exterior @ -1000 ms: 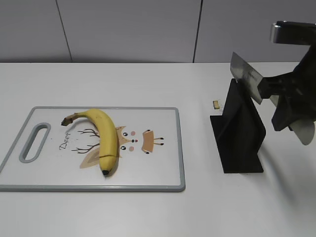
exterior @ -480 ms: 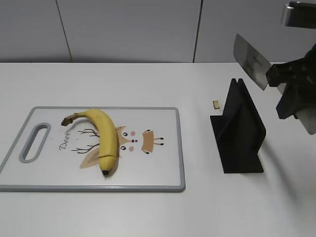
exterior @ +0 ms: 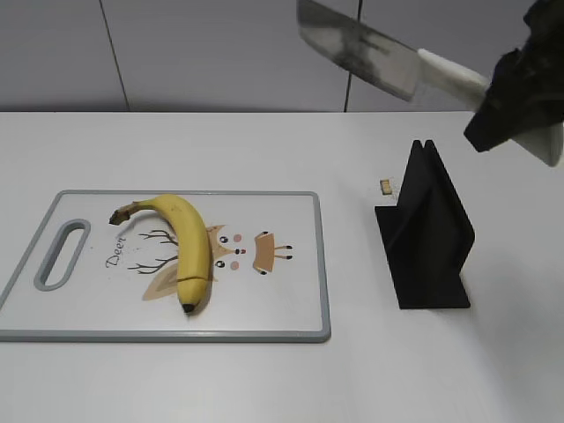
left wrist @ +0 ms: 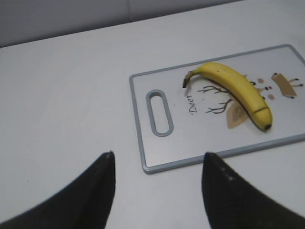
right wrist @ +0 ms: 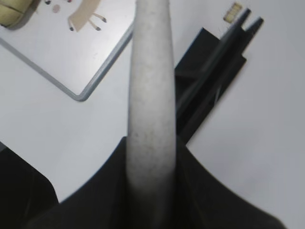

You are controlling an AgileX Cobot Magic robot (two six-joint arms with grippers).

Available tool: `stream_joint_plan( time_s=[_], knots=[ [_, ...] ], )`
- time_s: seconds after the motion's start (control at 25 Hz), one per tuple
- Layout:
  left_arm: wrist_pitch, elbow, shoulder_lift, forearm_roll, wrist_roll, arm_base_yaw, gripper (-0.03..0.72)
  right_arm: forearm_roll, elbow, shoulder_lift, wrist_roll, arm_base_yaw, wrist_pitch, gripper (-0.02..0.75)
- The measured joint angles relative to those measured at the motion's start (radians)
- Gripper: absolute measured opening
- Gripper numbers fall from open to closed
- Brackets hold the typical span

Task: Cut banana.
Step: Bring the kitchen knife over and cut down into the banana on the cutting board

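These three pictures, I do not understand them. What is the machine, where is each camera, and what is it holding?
A two-armed robot stands at a white table. The wide picture comes from a camera in front; the other two sit on the arms' wrists. The right gripper is closed on the white handle of a broad steel knife, raised above a black slotted knife stand. The left gripper hangs open and empty. A curved yellow unpeeled banana lies on a white cutting board with a grey rim.

The right gripper point(right wrist: 150, 167) is closed on the white knife handle point(right wrist: 150, 86), which goes straight ahead from it. Beyond, to the right, stands a black holder point(right wrist: 214, 71). To the left lies a board point(right wrist: 90, 57) corner.
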Motion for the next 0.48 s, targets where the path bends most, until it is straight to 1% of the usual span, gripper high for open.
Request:
stream_joint_plan(
  time_s=[0.08, 0.2, 0.32, 0.48],
  knots=[
    [-0.005, -0.028, 0.08, -0.033, 0.067, 0.0, 0.553, 0.026, -0.029, 0.019, -0.117, 0.0, 0.014, 0.171],
    [-0.027, -0.078, 0.213, -0.058, 0.16, -0.009, 0.553, 0.033, -0.064, 0.049, -0.275, 0.0, 0.051, 0.171],
    [-0.044, -0.131, 0.323, -0.069, 0.281, -0.039, 0.553, 0.053, -0.081, 0.073, -0.407, 0.0, 0.069, 0.171],
    [-0.048, -0.199, 0.474, -0.076, 0.436, -0.092, 0.553, 0.102, -0.095, 0.117, -0.511, 0.013, 0.073, 0.171]
  ],
)
